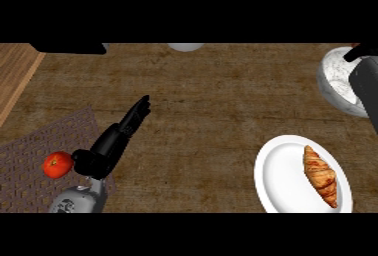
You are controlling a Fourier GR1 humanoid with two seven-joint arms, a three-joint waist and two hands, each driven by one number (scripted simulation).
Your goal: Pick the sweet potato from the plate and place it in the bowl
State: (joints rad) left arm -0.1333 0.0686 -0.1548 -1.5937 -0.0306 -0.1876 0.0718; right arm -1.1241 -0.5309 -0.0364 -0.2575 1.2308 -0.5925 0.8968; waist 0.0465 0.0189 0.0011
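Observation:
A white plate (279, 176) lies at the lower right. On it rests an elongated brown-orange item with ridges (322, 175), looking like a croissant. A speckled white bowl (334, 75) stands at the upper right, cut by the view's edge. My right forearm crosses over the bowl's right side, and only a black bit of the right hand (359, 51) shows above the bowl's rim. A sliver of the reddish-brown sweet potato can be seen at that hand. My left hand (118, 135) is open at the left, fingers straight and pointing up-right, far from the plate.
A red tomato (57, 165) sits on a grey woven mat (37, 145) just left of my left wrist. A black object (68, 48) and a white round thing (185, 47) lie along the far edge. A lighter wooden strip (16, 75) runs down the left.

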